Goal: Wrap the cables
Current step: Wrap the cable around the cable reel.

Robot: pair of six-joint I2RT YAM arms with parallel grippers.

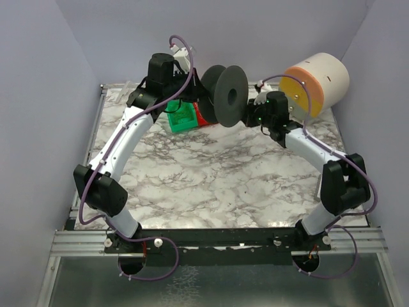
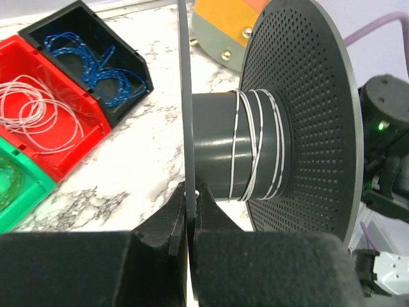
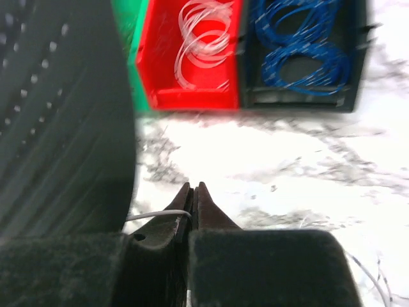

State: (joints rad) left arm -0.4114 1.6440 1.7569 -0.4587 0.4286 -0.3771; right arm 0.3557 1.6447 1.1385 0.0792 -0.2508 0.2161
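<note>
Overhead, far side of the table (image 1: 211,185): left gripper (image 1: 203,96) carries the dark spool (image 1: 225,96) off the surface, axis roughly level, so the hub is free to take turns. Right gripper (image 1: 255,110) sits just beside the spool, on the side away from the left arm, placed to feed. Bins lie tucked behind the spool, the green bin (image 1: 181,118) plainest. Orange-faced drum (image 1: 316,80) stands behind the right arm, apart from the work.

Left wrist: jaws closed to a narrow slit, clamped on the rim of the thin near flange. An edge grip like this leaves the hub uncovered. White cable (image 2: 255,147) lies in several turns round the hub, bunched toward the perforated flange (image 2: 300,115). Beyond, on the table: red bin (image 2: 73,160) with a loose whitish coil (image 2: 38,112), black bin (image 2: 131,102) with a blue coil (image 2: 96,61), green bin with a faint green coil (image 2: 9,174). Those three look untouched.

Right wrist (blurred): jaws nearly together, pinching the white cable, a thin strand leaving the tips leftward toward the spool. Judged: held as the free end, kept taut to guide it on. Winding begun, not finished.
</note>
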